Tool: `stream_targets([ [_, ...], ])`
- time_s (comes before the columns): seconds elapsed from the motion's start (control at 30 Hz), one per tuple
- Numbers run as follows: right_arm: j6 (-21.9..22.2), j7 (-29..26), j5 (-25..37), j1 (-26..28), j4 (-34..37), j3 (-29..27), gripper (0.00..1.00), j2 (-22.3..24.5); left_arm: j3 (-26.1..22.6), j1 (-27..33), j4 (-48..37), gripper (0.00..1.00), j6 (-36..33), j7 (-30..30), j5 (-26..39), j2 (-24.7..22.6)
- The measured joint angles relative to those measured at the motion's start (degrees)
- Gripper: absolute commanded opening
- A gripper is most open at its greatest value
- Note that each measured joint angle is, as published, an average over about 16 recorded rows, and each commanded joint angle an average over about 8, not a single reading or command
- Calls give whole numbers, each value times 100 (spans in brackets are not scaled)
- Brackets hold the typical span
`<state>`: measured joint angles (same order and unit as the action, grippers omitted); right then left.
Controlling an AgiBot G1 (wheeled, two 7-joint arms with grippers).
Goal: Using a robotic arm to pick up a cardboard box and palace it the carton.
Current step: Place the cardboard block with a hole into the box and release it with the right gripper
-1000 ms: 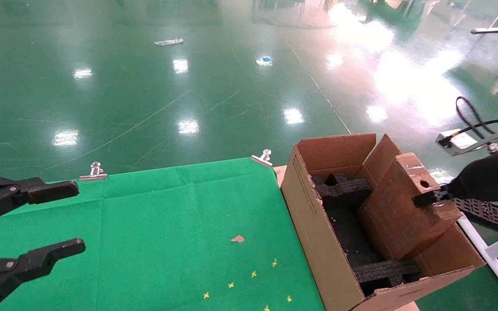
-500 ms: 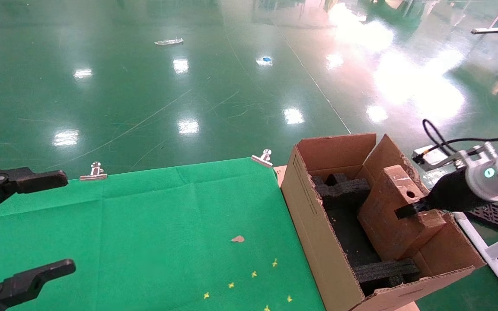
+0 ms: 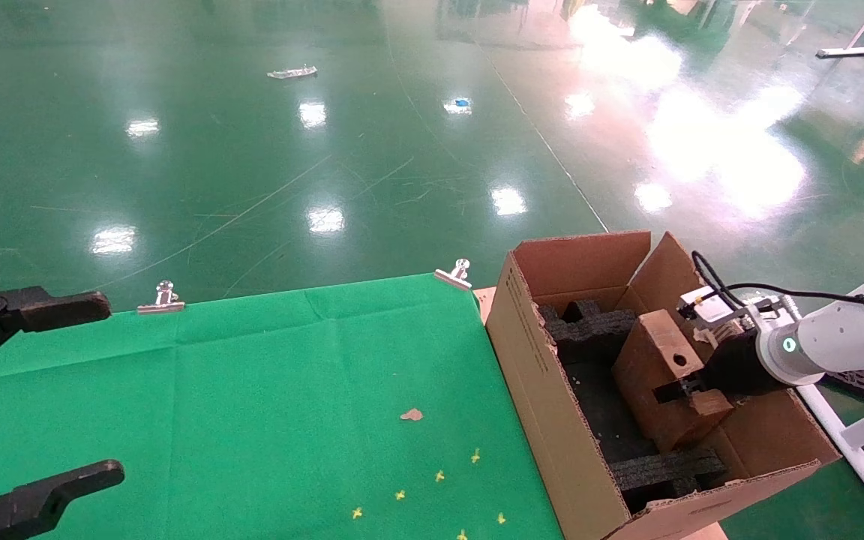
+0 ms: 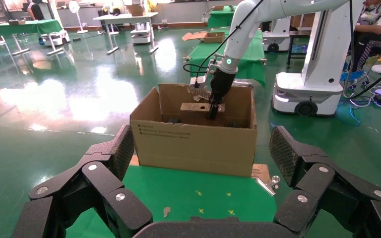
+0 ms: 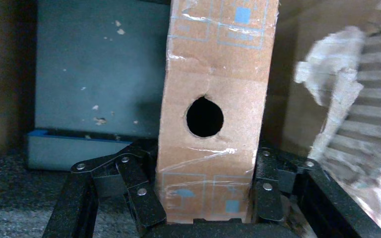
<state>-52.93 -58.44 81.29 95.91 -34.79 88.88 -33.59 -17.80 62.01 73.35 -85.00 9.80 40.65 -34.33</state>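
The slim reddish-brown cardboard box (image 3: pixel 653 371) stands on end, tilted, inside the tan carton (image 3: pixel 533 375). Its narrow edge with the round hole faces up. My right gripper (image 3: pixel 681 390), on the white robotic arm (image 3: pixel 837 341), is shut on the box's edge. In the right wrist view the black fingers (image 5: pixel 135 191) press both sides of the box (image 5: pixel 213 74) below the hole. Black foam blocks (image 3: pixel 597 326) pad the carton's floor. My left gripper (image 3: pixel 113 388) hangs open over the green cloth at the far left, holding nothing. From the left wrist view the carton (image 4: pixel 193 141) stands beyond that open gripper (image 4: pixel 201 136).
A green cloth (image 3: pixel 289 390) covers the table, held by metal clips (image 3: pixel 164 298) (image 3: pixel 456 274). A small brown scrap (image 3: pixel 411 414) and several yellow marks lie on it. A white frame (image 3: pixel 852 442) stands right of the carton. Shiny green floor lies beyond.
My right gripper has carried the box down and left, from above the carton's rim to deep inside it. The left gripper has stayed almost in place, with its fingers spread wider.
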Motion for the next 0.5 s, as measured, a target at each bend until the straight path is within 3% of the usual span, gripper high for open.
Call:
stream_targets([
  [0.07, -10, 135, -81, -27, 111, -35, 93, -35, 0, 0, 0, 100, 0, 0, 0, 0],
  [0.1, -23, 202, -115, -32, 168, -51, 100, -51, -1, 0, 0, 100, 0, 0, 0, 0],
  [0.5, -259, 795, -266, 81, 840, -141, 100, -237, -3, 1, 0, 100, 1, -2, -2, 1],
])
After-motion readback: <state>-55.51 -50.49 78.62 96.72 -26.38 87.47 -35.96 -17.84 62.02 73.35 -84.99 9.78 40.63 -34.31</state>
